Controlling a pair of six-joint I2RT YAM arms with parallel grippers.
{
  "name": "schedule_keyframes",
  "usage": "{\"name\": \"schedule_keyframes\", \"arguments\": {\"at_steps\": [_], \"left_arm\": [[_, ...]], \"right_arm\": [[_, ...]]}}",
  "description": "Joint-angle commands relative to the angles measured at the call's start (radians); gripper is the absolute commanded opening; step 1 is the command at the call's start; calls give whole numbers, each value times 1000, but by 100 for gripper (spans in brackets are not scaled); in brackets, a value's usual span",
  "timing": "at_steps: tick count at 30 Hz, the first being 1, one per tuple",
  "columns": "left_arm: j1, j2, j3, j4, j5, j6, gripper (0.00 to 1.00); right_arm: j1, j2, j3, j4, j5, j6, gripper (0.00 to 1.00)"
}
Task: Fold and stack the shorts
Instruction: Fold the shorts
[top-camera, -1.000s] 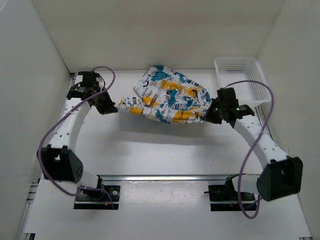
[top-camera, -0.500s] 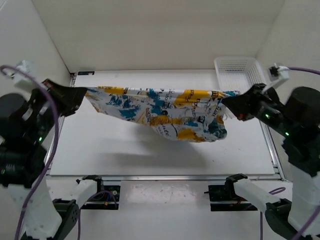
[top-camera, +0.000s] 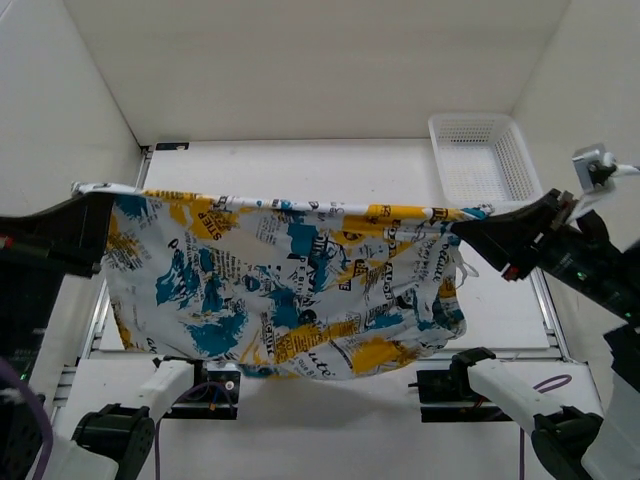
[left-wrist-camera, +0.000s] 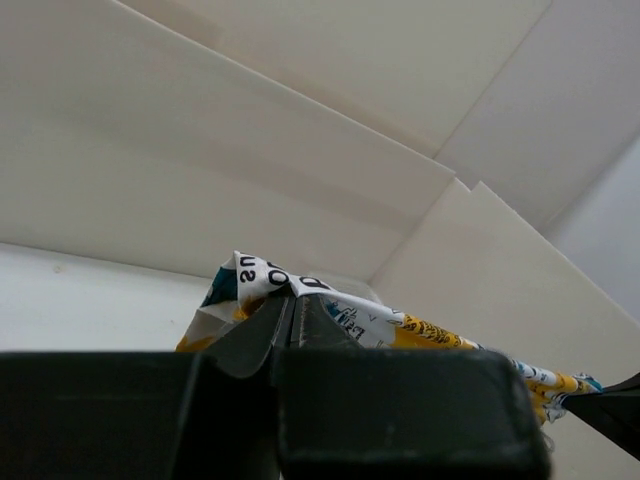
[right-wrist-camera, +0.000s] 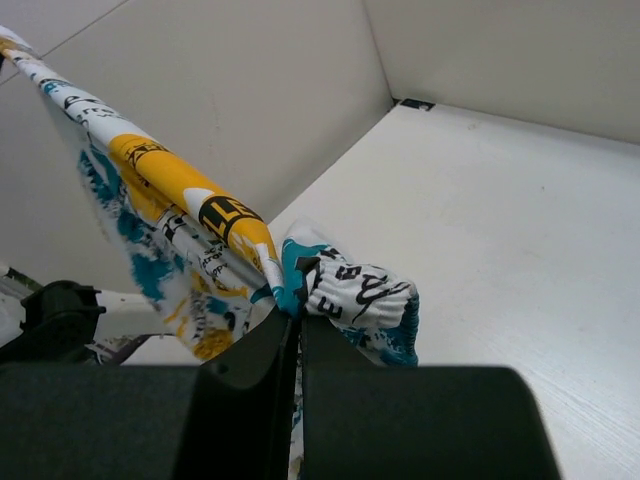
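Both arms are lifted high and spread wide, close under the overhead camera. The left tool (top-camera: 100, 205) points inward from the left edge, its jaws pinched tight on one top corner of the shorts (top-camera: 300, 290). The right tool (top-camera: 462, 228) points inward from the right side, clamped on the opposite corner. In each wrist view the fingers (left-wrist-camera: 252, 338) press together with cloth caught between them.

white arms (top-camera: 512, 386), black joints (top-camera: 105, 432), purple cables (top-camera: 545, 383)

Unreadable printed lettering on shorts (top-camera: 300, 290)
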Motion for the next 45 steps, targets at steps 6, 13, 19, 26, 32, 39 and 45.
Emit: {"name": "schedule_keyframes", "arguments": {"at_steps": [6, 13, 19, 26, 32, 39, 45], "left_arm": [[9, 291, -284, 227, -257, 61, 10], [115, 721, -257, 248, -82, 75, 10], [143, 1107, -65, 234, -41, 75, 10], [153, 1256, 90, 223, 13, 75, 10], [134, 1103, -16, 212, 78, 85, 10], [23, 637, -561, 192, 101, 107, 10], [-90, 271, -1063, 192, 134, 44, 10]], "right_arm": [[-23, 158, -364, 118, 374, -59, 0], [-70, 603, -493, 343, 440, -59, 0], [-93, 1044, -263, 394, 454, -23, 0], [-122, 1264, -12, 344, 428, 9, 0], [-122, 1179, -34, 302, 388, 9, 0], [-142, 933, -339, 302, 366, 9, 0], [-188, 721, -679, 325, 299, 38, 0]]}}
